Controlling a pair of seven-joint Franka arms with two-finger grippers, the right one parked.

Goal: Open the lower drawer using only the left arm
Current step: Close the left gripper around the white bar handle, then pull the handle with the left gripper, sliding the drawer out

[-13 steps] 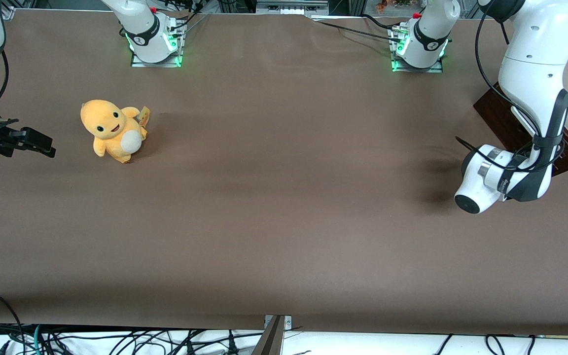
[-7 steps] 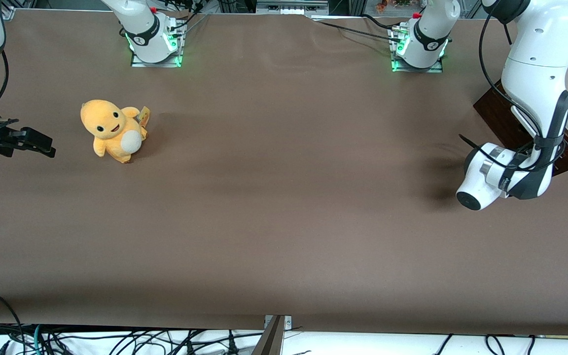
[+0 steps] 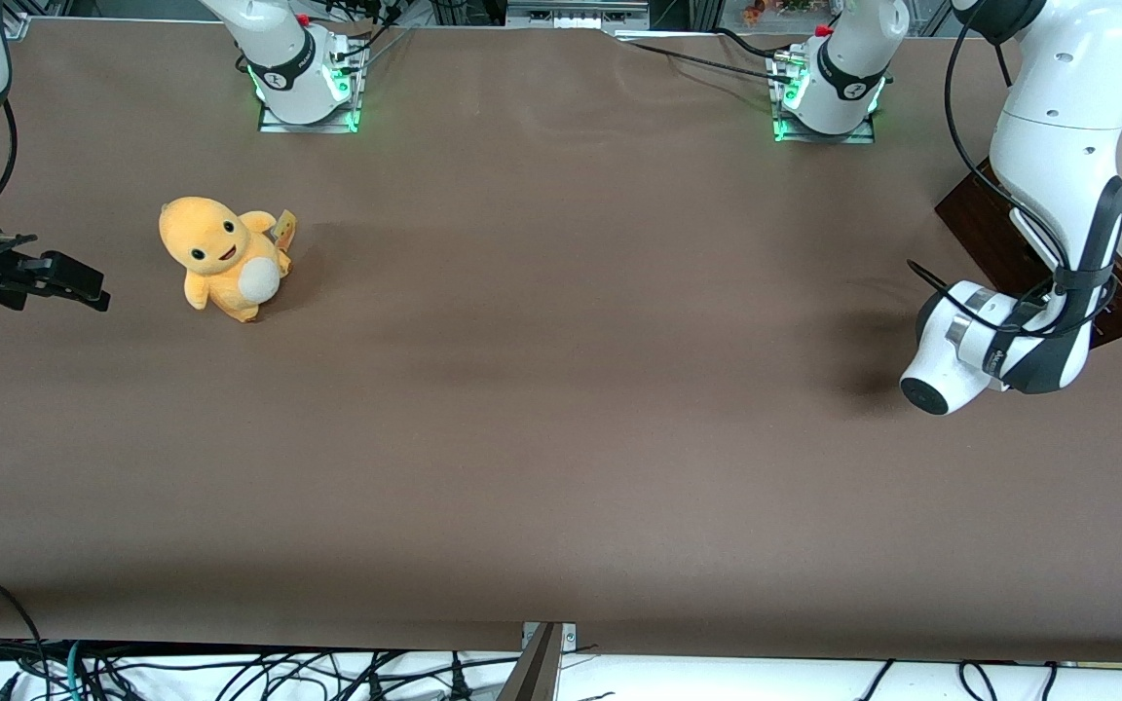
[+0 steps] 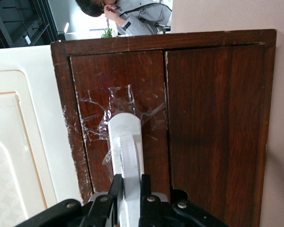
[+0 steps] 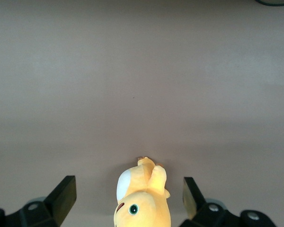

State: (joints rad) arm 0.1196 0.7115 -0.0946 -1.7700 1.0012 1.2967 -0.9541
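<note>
- The drawer [image 4: 132, 118] sits at the working arm's end of the bench [image 3: 561, 389], its white handle [image 4: 126, 142] taped on.
- The tool [image 4: 128, 189] is narrow, its fingers clamping this handle at both sides.
- The handle's long axis runs straight away from the tool, so I judge the pull must go back along the arm [image 3: 1058, 195].

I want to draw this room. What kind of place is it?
Probably a robot lab. White robot arms are bolted to a long brown table, cables hang along its near edge, and the left arm's gripper is clamped on the lower drawer's white handle. A yellow plush toy sits toward the parked arm's end.
</note>
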